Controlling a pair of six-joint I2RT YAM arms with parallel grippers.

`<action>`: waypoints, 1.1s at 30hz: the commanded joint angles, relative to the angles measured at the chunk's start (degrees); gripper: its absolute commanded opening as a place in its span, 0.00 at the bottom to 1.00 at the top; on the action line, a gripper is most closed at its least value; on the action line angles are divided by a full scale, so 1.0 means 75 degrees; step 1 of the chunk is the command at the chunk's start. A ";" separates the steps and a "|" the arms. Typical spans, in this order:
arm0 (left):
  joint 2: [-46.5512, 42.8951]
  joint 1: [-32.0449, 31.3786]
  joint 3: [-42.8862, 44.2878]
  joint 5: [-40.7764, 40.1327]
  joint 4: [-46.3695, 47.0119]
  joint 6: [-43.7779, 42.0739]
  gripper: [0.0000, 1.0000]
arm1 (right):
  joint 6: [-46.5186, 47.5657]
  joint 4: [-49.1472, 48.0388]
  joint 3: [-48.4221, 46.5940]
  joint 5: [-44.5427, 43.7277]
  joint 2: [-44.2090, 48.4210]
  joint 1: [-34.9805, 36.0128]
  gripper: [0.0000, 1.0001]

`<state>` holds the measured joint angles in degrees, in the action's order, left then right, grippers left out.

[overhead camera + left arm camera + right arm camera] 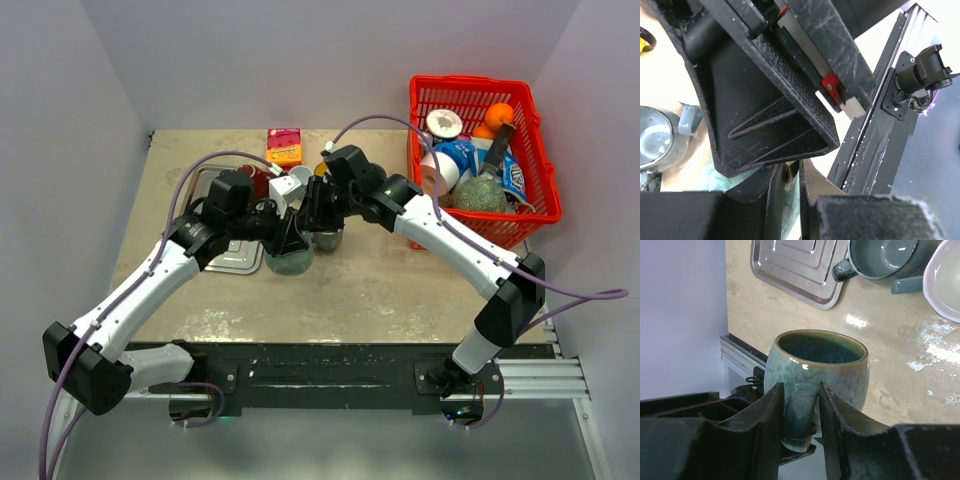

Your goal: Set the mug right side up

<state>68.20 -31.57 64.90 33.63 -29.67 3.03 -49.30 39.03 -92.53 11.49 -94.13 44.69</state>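
Clearly the right tool (pixel 801 405) is closing on the handle of the mug (pixel 815 370), which shows mouth-up in the lower centre of the right wrist frame, near the tray (pixel 795 270) lying on the counter (pixel 880 340). The left tool (pixel 792 172) crowds in beside it (clenched).

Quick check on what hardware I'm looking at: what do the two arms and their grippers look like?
They match. The left arm and right arm have white link shells between bulky black joints, and a thin lilac cable runs along each. The left gripper and right gripper are all black, with flat, scuffed, wedge-shaped fingers.
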 commanded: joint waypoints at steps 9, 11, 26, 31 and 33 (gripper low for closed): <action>-0.0082 -0.0033 0.0522 -0.1073 0.1483 -0.0029 0.00 | 0.0080 0.0222 -0.0108 0.0085 -0.0129 0.0100 0.29; -0.0082 -0.0044 0.0522 -0.1097 0.1484 0.0006 0.00 | 0.0186 0.0281 -0.0189 0.0156 -0.0188 0.0135 0.29; -0.0082 -0.0033 0.0428 -0.1390 0.1519 0.0252 0.01 | 0.0315 0.0117 -0.0015 0.0180 -0.0036 0.0300 0.00; -0.0082 -0.0044 0.0405 -0.1413 0.1507 0.0299 0.28 | 0.0339 0.0000 0.0080 -0.0172 0.0233 0.0300 0.00; -0.0082 -0.0044 0.0382 -0.1402 0.1495 0.0300 0.42 | 0.0350 0.0035 0.0056 -0.0312 0.0292 0.0288 0.00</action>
<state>68.90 -32.67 64.93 25.93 -29.30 4.49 -47.37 37.08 -92.27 8.47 -95.29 45.39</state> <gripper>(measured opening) 0.337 0.216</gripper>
